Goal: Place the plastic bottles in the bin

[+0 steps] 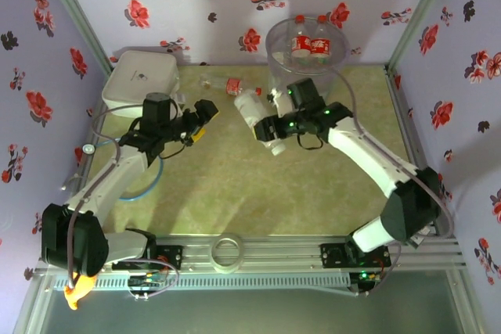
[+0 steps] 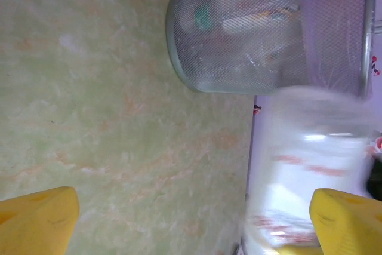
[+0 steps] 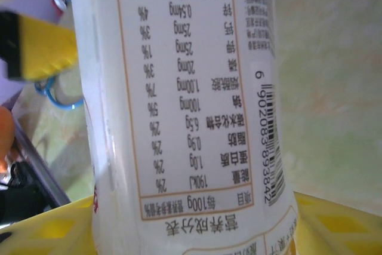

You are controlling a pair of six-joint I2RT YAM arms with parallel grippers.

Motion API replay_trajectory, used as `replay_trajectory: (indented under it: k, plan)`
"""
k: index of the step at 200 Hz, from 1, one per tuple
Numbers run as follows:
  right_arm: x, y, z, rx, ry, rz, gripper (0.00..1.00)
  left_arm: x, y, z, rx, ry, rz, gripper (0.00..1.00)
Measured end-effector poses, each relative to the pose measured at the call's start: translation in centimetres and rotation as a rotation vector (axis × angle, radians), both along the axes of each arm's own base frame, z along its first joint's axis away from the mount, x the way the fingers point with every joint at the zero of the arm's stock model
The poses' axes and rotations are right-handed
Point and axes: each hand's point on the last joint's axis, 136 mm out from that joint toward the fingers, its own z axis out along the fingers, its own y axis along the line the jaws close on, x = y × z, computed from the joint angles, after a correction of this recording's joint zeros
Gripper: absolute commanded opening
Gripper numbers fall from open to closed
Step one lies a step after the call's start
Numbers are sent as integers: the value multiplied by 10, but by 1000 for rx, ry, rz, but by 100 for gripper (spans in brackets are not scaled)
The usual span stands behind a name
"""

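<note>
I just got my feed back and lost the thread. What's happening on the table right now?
The right gripper is closed on a white-labelled bottle and holds it just in front of the bin, not yet over the rim. The left gripper is open beside it and holds nothing. Two red-labelled bottles are already in the bin. A loose bottle lies on the table near the bin.
</note>
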Motion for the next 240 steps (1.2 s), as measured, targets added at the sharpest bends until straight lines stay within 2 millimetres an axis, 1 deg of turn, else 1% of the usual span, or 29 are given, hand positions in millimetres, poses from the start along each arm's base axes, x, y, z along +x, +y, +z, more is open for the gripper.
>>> replay_trajectory:
  k: [18,26,34,47,64,79,92,111,131,147,165,184,211,226,240]
  plan:
    - [14,-19,48,12,-135,-69,55,-6,3,-18,13,39,3,99]
    - [22,-32,69,8,-202,-120,54,-9,4,-28,20,60,3,98]
    - [32,-45,86,-2,-258,-172,54,-12,5,-36,25,77,4,98]
    - [50,-69,110,-26,-338,-271,53,-15,6,-44,30,96,5,98]
    - [76,-103,131,-71,-407,-402,53,-16,7,-48,31,100,5,98]
    - [105,-129,141,-122,-447,-504,53,-14,6,-46,24,91,8,98]
    - [131,-147,143,-166,-468,-569,53,-13,5,-45,12,84,13,97]
    - [169,-166,132,-227,-465,-636,52,-13,6,-48,3,83,19,97]
    - [203,-178,118,-272,-453,-675,52,-15,6,-52,1,89,23,97]
    - [223,-180,113,-278,-447,-683,52,-17,7,-53,-2,90,25,97]
    - [232,-173,113,-263,-453,-665,52,-18,7,-52,-6,87,26,97]
    - [239,-155,121,-250,-488,-621,52,-17,7,-51,-11,83,29,97]
    - [249,-123,133,-213,-547,-544,53,-16,7,-50,-14,78,30,97]
    - [256,-106,128,-198,-552,-503,53,-16,7,-49,-16,75,30,97]
    - [263,-96,118,-195,-546,-476,53,-15,6,-49,-17,71,30,97]
